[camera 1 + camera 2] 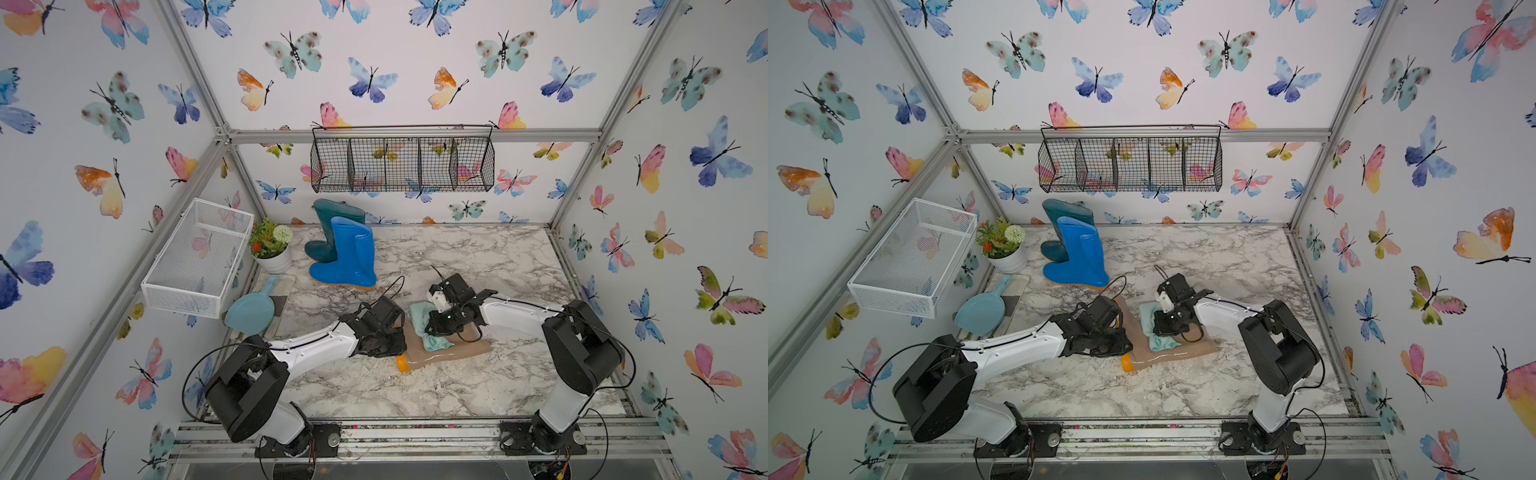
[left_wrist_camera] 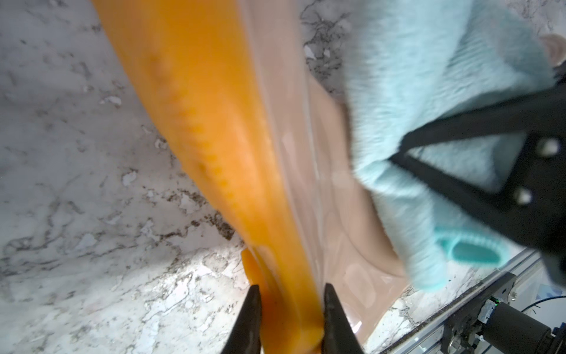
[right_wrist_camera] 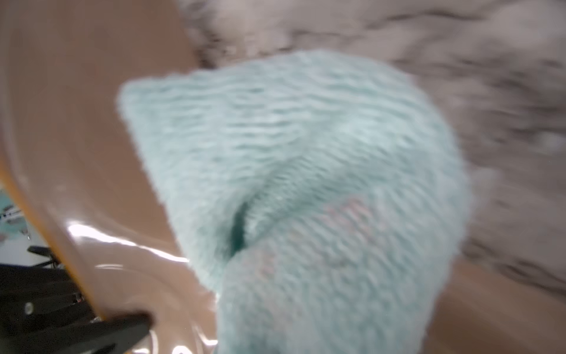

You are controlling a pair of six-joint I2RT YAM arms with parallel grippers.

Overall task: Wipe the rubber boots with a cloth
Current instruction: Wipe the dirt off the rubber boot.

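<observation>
On the marble-patterned tabletop (image 1: 478,386), towards its front middle, we see the glossy beige rubber boot (image 1: 451,349) lying on its side, its orange-yellow sole (image 2: 214,122) turned towards the left arm; the left gripper (image 2: 289,295) is clamped on that sole's edge, with a black fingertip (image 2: 249,315) against each face of it; the soft pale aqua-green fuzzy cloth (image 1: 420,316) lies draped across the beige rubber boot's shaft; the right gripper (image 1: 436,328) bears down on the cloth with its jaws closed; in the right wrist view, which is blurred, the cloth (image 3: 306,153) bunches up towards them, so we read it as pinched. At the back left of the table, well apart from both arms, the bright blue rubber boot (image 1: 347,257) stands upright with the dark teal rubber boot (image 1: 332,220) just behind it; whether they touch we cannot tell; a white pot of artificial flowers (image 1: 276,259) stands just beside them; a light blue plastic scoop (image 1: 249,311) lies near the left arm.
</observation>
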